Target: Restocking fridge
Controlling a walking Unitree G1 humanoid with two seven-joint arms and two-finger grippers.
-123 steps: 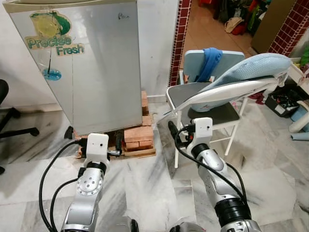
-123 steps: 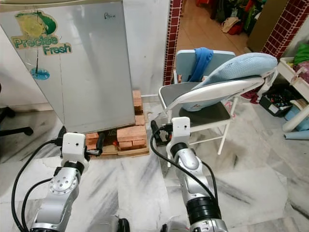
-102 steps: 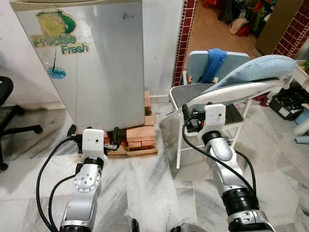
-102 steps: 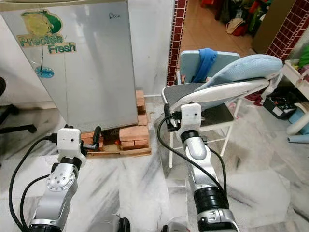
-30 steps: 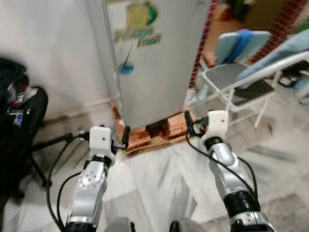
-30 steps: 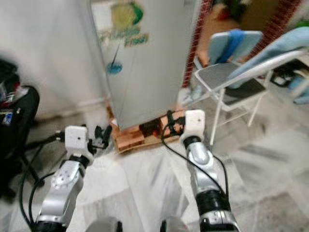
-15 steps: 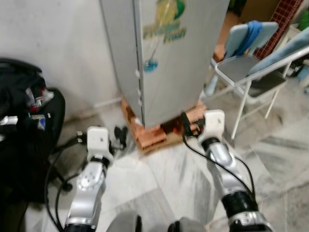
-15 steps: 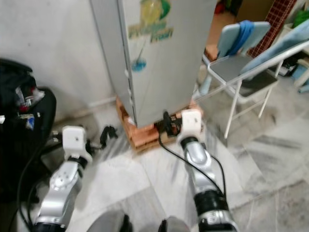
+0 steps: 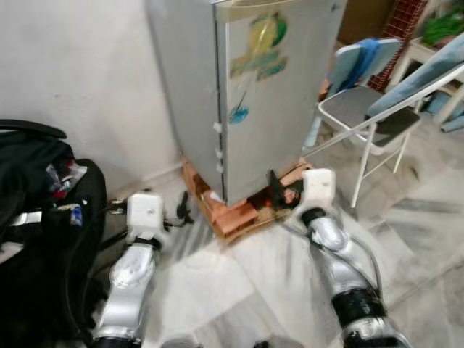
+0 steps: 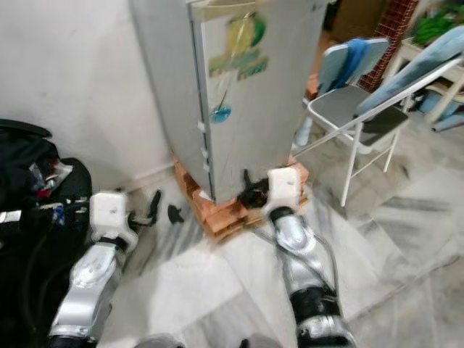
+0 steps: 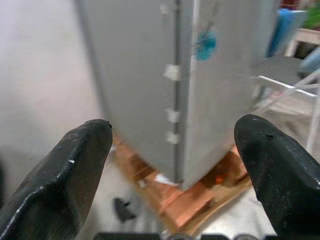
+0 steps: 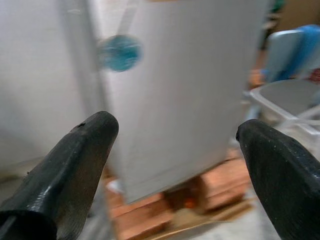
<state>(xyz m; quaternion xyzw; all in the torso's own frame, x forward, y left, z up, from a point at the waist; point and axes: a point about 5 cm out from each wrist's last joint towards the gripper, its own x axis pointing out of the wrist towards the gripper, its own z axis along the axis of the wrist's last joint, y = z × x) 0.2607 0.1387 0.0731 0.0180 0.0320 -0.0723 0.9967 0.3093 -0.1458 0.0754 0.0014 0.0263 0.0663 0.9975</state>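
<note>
Black bag (image 9: 40, 217) sits far left on a black office chair by the white wall (image 9: 80, 65). My left pincer (image 11: 172, 165) is held well above the floor, fingers (image 11: 60, 175) spread wide, holding nothing, touching nothing, aimed at the fridge's hinge-side corner. The fridge (image 9: 268, 94) stands closed, centre, silver, with a green sticker (image 9: 261, 43) on the door, raised on bricks (image 9: 235, 214) over a wooden pallet. My right pincer (image 12: 175, 165) hovers in front of the fridge, well above the bricks, fingers (image 12: 70, 165) wide apart, empty, no contact that I can see. Folding chair (image 9: 362, 109) with blue cloth (image 9: 366, 54) stands to the right on the marble floor (image 9: 239, 290). Views are somewhat blurred.
</note>
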